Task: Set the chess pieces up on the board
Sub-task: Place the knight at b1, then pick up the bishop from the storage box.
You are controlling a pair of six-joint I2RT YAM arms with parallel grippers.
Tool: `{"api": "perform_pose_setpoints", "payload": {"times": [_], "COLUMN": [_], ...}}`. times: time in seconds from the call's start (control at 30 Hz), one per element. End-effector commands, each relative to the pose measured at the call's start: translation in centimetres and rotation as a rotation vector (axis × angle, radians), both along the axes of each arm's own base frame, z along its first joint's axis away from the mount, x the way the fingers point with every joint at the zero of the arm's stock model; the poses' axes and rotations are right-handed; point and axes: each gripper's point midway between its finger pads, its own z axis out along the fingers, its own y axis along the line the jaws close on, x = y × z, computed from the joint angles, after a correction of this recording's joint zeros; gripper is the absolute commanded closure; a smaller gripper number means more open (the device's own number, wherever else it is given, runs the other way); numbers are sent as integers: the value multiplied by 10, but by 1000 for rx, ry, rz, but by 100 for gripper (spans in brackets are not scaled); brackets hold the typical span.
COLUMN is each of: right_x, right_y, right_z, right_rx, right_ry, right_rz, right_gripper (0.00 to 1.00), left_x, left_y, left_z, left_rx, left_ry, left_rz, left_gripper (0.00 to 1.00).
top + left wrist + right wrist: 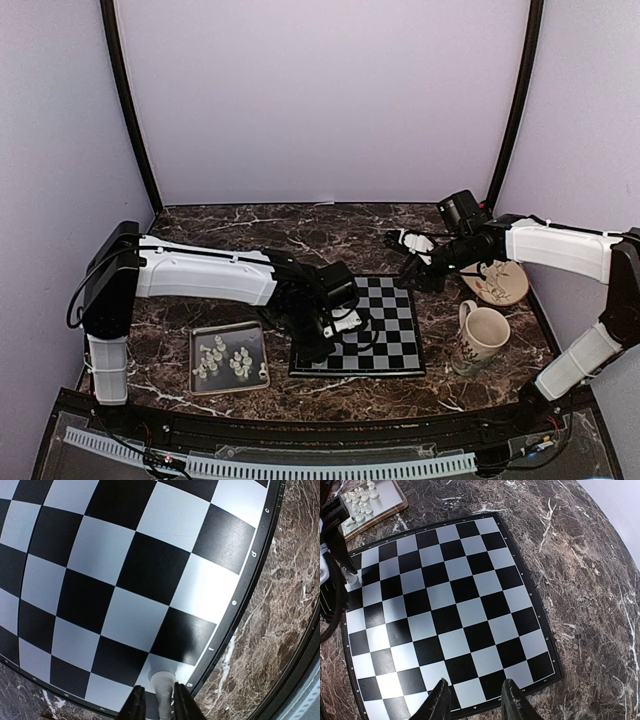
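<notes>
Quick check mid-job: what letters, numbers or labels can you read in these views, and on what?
"c": on the dark border of the board, left wrist view.
"d": the next mark along that border, seen turned round.
Other border marks, in both wrist views: too small or blurred to read.
On the mug and the tray: no text seen.

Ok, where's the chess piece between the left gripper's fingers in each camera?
Top external: not visible, hidden under the left gripper at the board's left edge.
Left wrist: bottom centre, the chess piece stands on a light square by the rim.
Right wrist: far left edge, just above mid-height, small and white beside the black arm.
Shared landmark: the board's dark rim next to the piece.
</notes>
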Motion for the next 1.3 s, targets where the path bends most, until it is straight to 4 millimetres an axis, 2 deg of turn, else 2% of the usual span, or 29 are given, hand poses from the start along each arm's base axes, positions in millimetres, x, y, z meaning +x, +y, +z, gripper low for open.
{"api": "perform_pose_setpoints", "payload": {"times": [0.0, 0.1, 0.2, 0.23, 0.3, 0.33, 0.4, 0.43, 0.47, 0.5, 0.57, 0.67, 0.77, 0.8, 0.87, 0.93, 1.0, 1.07, 1.13, 1.17, 1.23, 1.27], "right_x": [0, -2, -1, 0, 2, 4, 8, 9, 16, 23, 31, 31, 30, 26, 22, 18, 13, 9, 13, 17, 29, 28], "right_y": [1, 4, 6, 6, 5, 4, 0, -4, -7, -15, -30, -49, -62, -66, -65, -63, -63, -63, -74, -80, -96, -93], "right_z": [3, 7, 20, 27, 46, 57, 81, 89, 116, 126, 136, 137, 138, 127, 120, 105, 96, 96, 90, 84, 74, 69], "right_rx": [20, 39, 68, 78, 104, 117, 132, 123, 134, 113, 63, -2, 12, 24, 82, 161, 228, 249, 179, 116, 38, 41], "right_ry": [-3, 8, 4, -3, -27, -44, -85, -103, -158, -191, -236, -285, -324, -318, -298, -205, -133, -136, -188, -230, -277, -271], "right_rz": [9, 10, 1, -3, -16, -36, -74, -96, -132, -186, -277, -351, -431, -448, -453, -434, -410, -376, -398, -399, -486, -465], "right_gripper": [64, 64, 64, 64, 63, 63, 59, 48, 7, 1, 0, 0, 0, 0, 0, 0, 0, 0, 0, 0, 0, 0], "left_x": [4, 10, 24, 31, 46, 64, 108, 122, 131, 138, 146, 151, 158, 158, 160, 164, 166, 162, 157, 155, 151, 147], "left_y": [-4, -7, -8, -7, 1, 14, 65, 86, 107, 124, 136, 146, 152, 157, 172, 191, 219, 244, 264, 264, 251, 243], "left_z": [19, 42, 78, 90, 112, 122, 134, 131, 127, 126, 127, 137, 170, 179, 185, 185, 181, 168, 156, 149, 138, 132], "left_rx": [-35, -90, -171, -198, -249, -245, -141, -85, -31, 1, -14, -73, -208, -248, -306, -317, -283, -186, -82, -67, -92, -121], "left_ry": [-36, -86, -191, -234, -318, -391, -563, -562, -540, -538, -554, -642, -775, -800, -792, -762, -803, -810, -772, -719, -642, -598], "left_rz": [14, 25, 67, 92, 166, 247, 518, 581, 646, 710, 723, 727, 719, 737, 804, 888, 993, 1069, 1119, 1100, 996, 961], "left_gripper": [76, 71, 55, 44, 5, 2, 4, 9, 6, 2, 1, 1, 1, 1, 1, 1, 1, 1, 1, 1, 2, 5]}}
